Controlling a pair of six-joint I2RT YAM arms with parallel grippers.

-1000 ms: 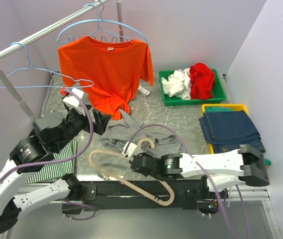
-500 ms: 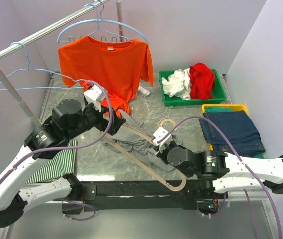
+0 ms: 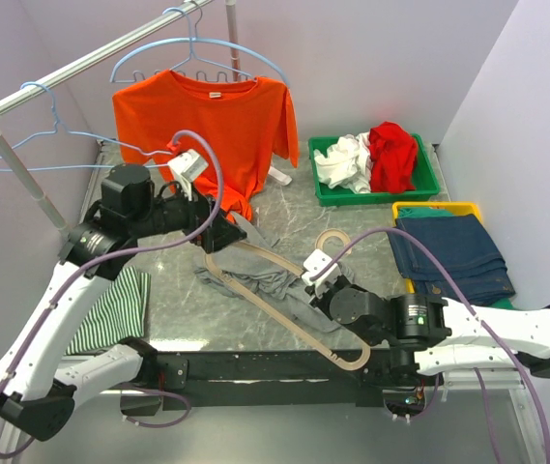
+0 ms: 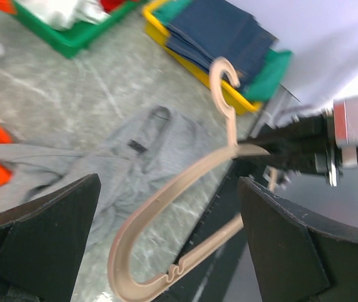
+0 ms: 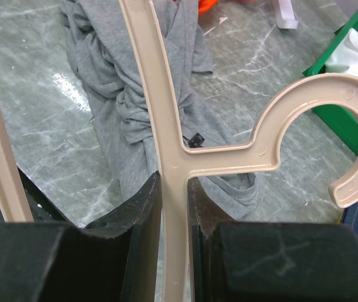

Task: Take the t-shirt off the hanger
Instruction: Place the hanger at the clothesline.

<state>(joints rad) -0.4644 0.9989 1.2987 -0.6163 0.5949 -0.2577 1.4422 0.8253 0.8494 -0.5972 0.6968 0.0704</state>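
A tan plastic hanger (image 5: 166,126) is pinched at its neck by my right gripper (image 5: 173,182), which is shut on it just below the hook. The hanger (image 4: 185,182) hangs slanted above the table, and its looped end is bare in the left wrist view. The grey t-shirt (image 3: 255,266) lies bunched on the marble table, under and behind the hanger's arm (image 5: 109,82). My left gripper (image 3: 231,232) hovers open above the shirt's left part, holding nothing. The hanger's loop shows between its wide-apart fingers (image 4: 169,182).
An orange t-shirt (image 3: 207,135) hangs on a blue wire hanger from the rail (image 3: 81,63), beside an empty wire hanger (image 3: 52,145). A green bin (image 3: 419,190) of clothes and a yellow tray (image 3: 434,206) with jeans stand at the right. A striped cloth (image 3: 110,314) lies front left.
My right arm lifted the hanger and moved it slightly right and back over the grey shirt. The left gripper moved right and forward above the shirt, staying open.
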